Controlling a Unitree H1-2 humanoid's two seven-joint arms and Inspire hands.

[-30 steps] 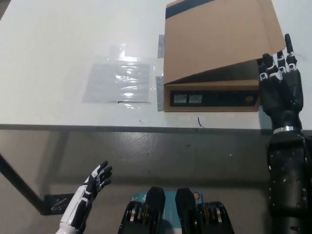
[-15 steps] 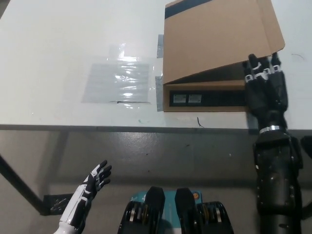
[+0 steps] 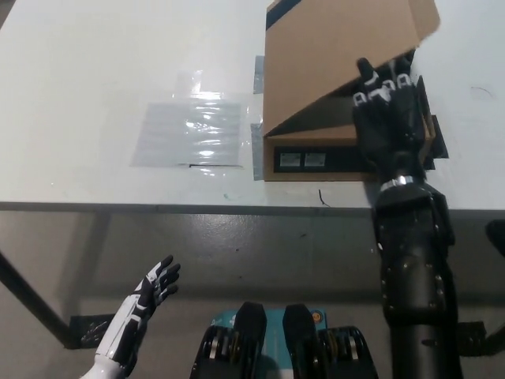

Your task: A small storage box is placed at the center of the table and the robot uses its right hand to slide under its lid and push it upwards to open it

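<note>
The right hand (image 3: 387,118) has moved left along the box (image 3: 343,154) front, fingers spread and holding nothing, now tucked under the lid (image 3: 339,55), which has tilted higher than a moment ago. The opening looks well underway. The box sits on the bench (image 3: 95,95), right of centre. The left hand (image 3: 150,296) hangs slack below, unchanged.

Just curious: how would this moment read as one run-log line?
right hand: open, under cardboard lid | lid: partly raised | left hand: open, idle below table
</note>
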